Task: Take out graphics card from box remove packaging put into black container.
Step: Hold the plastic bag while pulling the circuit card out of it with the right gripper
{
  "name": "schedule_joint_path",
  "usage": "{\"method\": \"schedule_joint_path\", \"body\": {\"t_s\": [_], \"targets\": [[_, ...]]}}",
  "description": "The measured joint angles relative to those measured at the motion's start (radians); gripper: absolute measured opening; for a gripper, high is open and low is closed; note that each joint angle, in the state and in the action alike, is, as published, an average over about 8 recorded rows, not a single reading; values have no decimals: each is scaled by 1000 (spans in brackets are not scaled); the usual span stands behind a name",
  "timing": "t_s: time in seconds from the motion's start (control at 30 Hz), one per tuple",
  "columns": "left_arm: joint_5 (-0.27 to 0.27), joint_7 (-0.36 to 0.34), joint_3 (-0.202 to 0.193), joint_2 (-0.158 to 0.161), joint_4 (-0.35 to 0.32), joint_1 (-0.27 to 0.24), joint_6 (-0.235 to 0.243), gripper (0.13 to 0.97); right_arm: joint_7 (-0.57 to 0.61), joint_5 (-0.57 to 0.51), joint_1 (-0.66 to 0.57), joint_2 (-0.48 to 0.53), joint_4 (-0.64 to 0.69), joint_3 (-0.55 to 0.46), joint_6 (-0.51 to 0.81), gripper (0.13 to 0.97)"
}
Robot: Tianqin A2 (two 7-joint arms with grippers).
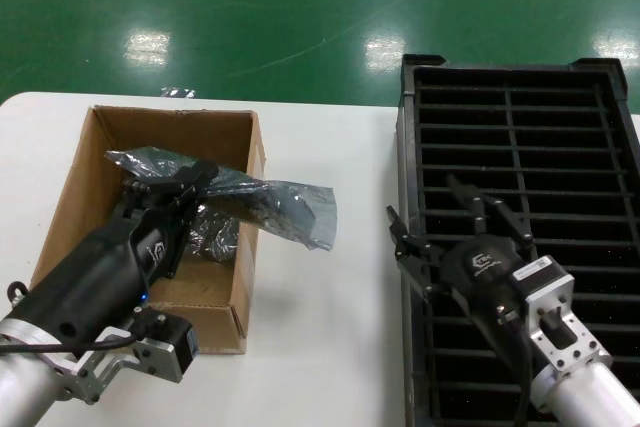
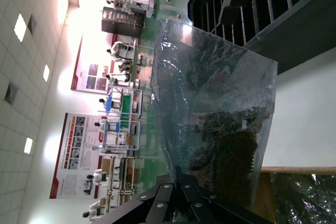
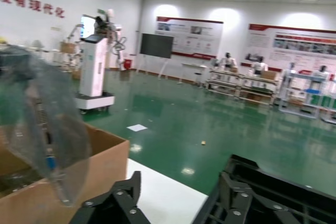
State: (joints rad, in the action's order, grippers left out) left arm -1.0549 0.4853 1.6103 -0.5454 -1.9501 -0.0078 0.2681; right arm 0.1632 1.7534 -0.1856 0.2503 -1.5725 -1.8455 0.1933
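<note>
You can make out the graphics card itself through the crinkled packaging point(image 1: 262, 199). Your left claw point(image 1: 172, 190) covers part of the box point(image 1: 215, 302) floor, and its fingertips are buried in plastic. The black container point(image 1: 610, 147) runs off the picture's bottom and right edges. Both arms are cut off below.

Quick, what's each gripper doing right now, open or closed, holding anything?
Left gripper: closed on the crinkly grey plastic bag, lifted over the brown cardboard box.
Right gripper: open, empty, over the black slotted plastic tray.
</note>
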Motion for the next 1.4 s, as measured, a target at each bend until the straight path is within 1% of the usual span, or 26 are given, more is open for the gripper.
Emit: {"method": "schedule_joint_path", "body": {"t_s": [0.2, 0.23, 0.5, 0.53, 0.8, 0.93, 1.1, 1.2, 1.4], "targets": [[0, 0, 0, 0, 0, 0, 0, 139, 0, -6, -14, 21, 5, -15, 61, 483], [0, 0, 0, 0, 0, 0, 0, 139, 1, -5, -15, 26, 4, -16, 74, 483], [0, 0, 0, 0, 0, 0, 0, 139, 21, 20, -14, 58, -14, -18, 178, 300], [0, 0, 0, 0, 0, 0, 0, 139, 23, 23, -13, 61, -18, -18, 189, 300], [0, 0, 0, 0, 0, 0, 0, 139, 19, 38, -1, 86, -45, -32, 258, 183], [0, 0, 0, 0, 0, 0, 0, 139, 9, 37, 4, 99, -56, -41, 278, 183], [0, 0, 0, 0, 0, 0, 0, 139, 0, 34, 6, 108, -67, -50, 295, 153], [0, 0, 0, 0, 0, 0, 0, 139, 0, 34, 2, 106, -67, -54, 302, 135], [0, 0, 0, 0, 0, 0, 0, 139, 12, 43, -19, 89, -47, -52, 317, 134]]}}
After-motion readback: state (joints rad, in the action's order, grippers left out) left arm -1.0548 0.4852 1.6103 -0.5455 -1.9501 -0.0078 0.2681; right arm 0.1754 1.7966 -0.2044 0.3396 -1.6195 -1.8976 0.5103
